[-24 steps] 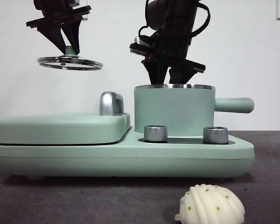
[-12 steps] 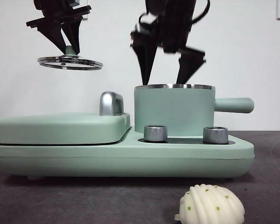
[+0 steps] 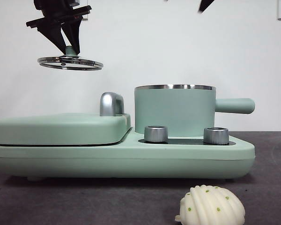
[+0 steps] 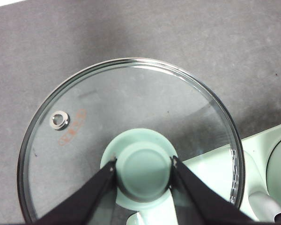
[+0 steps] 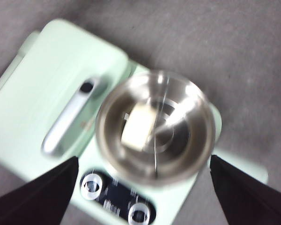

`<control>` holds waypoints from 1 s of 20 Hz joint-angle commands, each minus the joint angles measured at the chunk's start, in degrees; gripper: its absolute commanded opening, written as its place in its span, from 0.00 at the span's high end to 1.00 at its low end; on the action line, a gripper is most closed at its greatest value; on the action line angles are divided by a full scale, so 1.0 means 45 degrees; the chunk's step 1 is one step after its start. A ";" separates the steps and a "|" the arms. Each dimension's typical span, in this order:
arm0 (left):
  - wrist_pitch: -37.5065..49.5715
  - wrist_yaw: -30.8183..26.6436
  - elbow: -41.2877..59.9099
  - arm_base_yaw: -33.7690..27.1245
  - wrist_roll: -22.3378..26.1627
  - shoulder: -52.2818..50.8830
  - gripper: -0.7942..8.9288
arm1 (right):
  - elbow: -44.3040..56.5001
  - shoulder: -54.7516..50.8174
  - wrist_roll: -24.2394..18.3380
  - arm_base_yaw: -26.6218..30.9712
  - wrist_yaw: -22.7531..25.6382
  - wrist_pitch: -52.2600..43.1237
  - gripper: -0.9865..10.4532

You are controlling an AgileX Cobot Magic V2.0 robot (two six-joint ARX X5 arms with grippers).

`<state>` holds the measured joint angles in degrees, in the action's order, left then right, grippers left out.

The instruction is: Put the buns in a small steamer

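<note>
1. Front view: the ridged bun [image 3: 210,205] lies on the desk [image 3: 84,201] at bottom right, below the steamer [image 3: 174,110]. At upper left, the left gripper [image 3: 71,48] holds the lid [image 3: 70,63] aloft.
2. Left wrist view: the jaws clench the lid's knob [image 4: 144,170].
3. Right wrist view: the right gripper [image 5: 143,197] hangs spread wide, empty, high over the steamer [image 5: 154,124], where the smooth bun [image 5: 138,126] lies. The ridged bun looks soft and light; take it gently across its sides.
</note>
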<state>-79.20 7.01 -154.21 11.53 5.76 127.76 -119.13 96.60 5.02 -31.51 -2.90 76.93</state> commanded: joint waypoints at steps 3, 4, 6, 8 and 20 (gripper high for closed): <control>0.0267 0.0024 -0.0583 0.0039 -0.0107 -0.0175 0.81 | 0.3677 -0.3230 0.0763 -0.0903 0.0141 0.1020 0.52; 0.0267 0.0024 -0.0583 0.0053 -0.0107 -0.0175 0.81 | 0.4653 -0.3983 0.0826 -0.1209 0.0345 0.1020 0.52; 0.0277 0.0024 -0.0583 0.0107 -0.0107 -0.0175 0.81 | 0.6547 -0.5338 0.1088 -0.1923 0.0515 0.1020 0.52; 0.0296 0.0024 -0.0583 0.0175 -0.0117 -0.0175 0.81 | 0.8461 -0.6523 0.1710 -0.2691 0.0500 0.1020 0.52; 0.0476 0.0024 -0.0583 0.0588 -0.0102 -0.0170 0.81 | 1.5523 -0.6907 0.3589 -0.5129 -0.0695 -0.5955 0.52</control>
<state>-78.17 7.01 -154.21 14.00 5.74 127.76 -48.58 65.21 19.68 -54.00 -6.04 50.46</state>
